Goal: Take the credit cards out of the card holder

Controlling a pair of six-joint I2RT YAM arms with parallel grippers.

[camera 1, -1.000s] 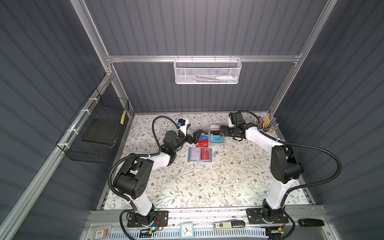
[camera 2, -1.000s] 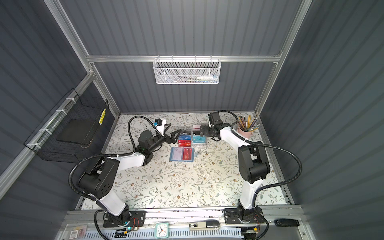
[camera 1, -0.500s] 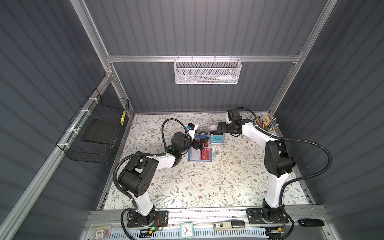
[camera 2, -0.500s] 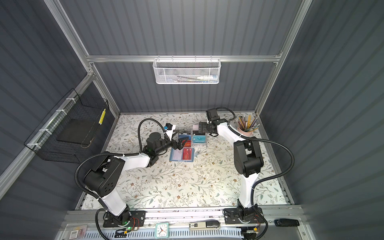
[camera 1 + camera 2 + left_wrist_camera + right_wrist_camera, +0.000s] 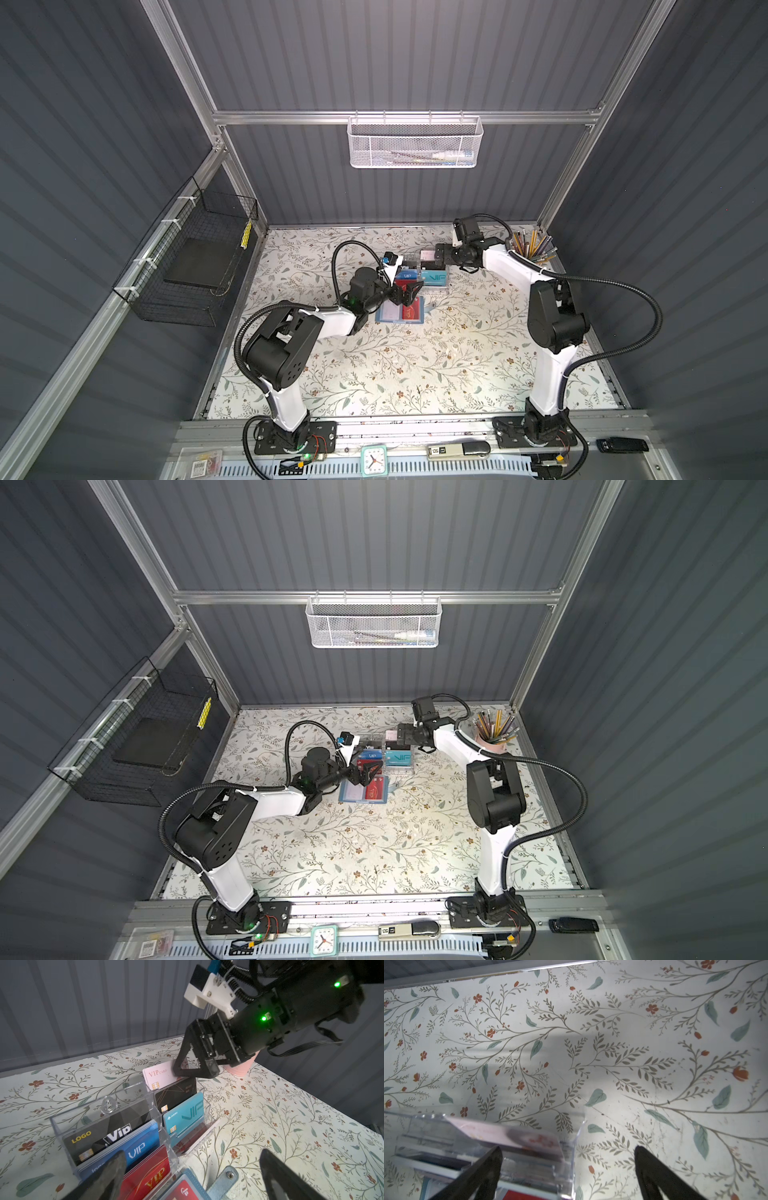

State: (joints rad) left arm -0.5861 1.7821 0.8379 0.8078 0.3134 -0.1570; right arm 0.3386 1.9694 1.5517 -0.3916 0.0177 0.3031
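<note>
The slate-blue card holder (image 5: 419, 320) (image 5: 383, 798) lies open on the floral table, tab (image 5: 223, 1181) unfastened. A red credit card (image 5: 412, 312) (image 5: 182, 1192) sits in its clear sleeve, a pale one (image 5: 388, 314) beside it. My left gripper (image 5: 409, 291) (image 5: 368, 771) (image 5: 192, 1159) hovers open just above the holder's far edge, holding nothing. My right gripper (image 5: 440, 254) (image 5: 401, 734) (image 5: 568, 1150) is open at the back end of a clear acrylic card rack (image 5: 434, 291) (image 5: 116, 1105), its fingers straddling the rack's end wall beside a pink VIP card (image 5: 160, 1076) (image 5: 508, 1134).
The rack holds black, blue, red and teal cards (image 5: 185, 1118). A pink cup of pencils (image 5: 532, 249) (image 5: 494, 733) stands at the back right. A white mesh basket (image 5: 413, 143) hangs on the back wall and a black wire basket (image 5: 195, 266) on the left wall.
My left arm has swung right and toward the front, from beside the rack to over the open card holder. My right arm has drawn back to the rack's rear end. Both stayed open.
</note>
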